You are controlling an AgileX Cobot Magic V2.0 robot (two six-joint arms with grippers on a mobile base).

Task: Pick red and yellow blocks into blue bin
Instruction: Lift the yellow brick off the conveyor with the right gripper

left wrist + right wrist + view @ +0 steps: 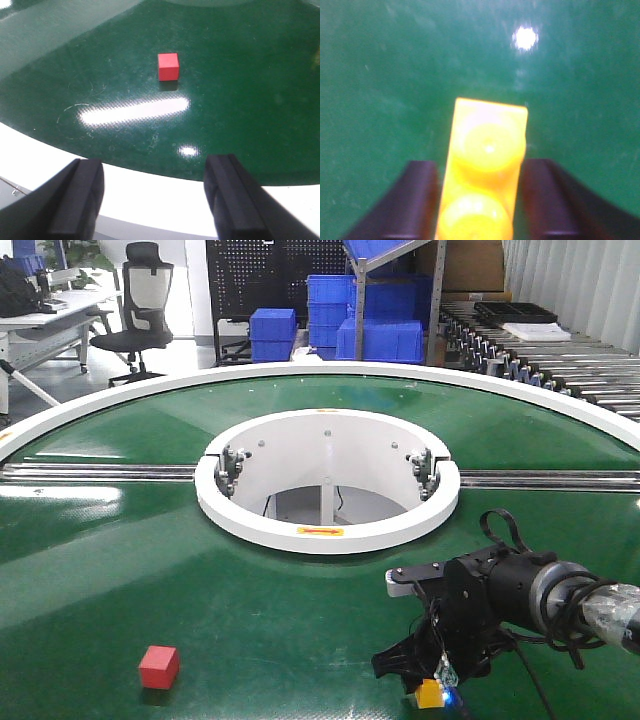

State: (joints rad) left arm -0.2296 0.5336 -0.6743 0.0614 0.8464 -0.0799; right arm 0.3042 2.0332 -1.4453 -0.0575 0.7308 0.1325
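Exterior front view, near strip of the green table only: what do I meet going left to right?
red cube → yellow brick, sitting between the fingers of the right end effector → right arm, which runs off the picture's right edge.

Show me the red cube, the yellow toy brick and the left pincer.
Small plain red cube [168,67]: left wrist view, front face.
Yellow plastic toy brick with two round studs [487,150]: right wrist view, farther stud.
Left pincer [156,161]: left wrist view, midway between fingertips.
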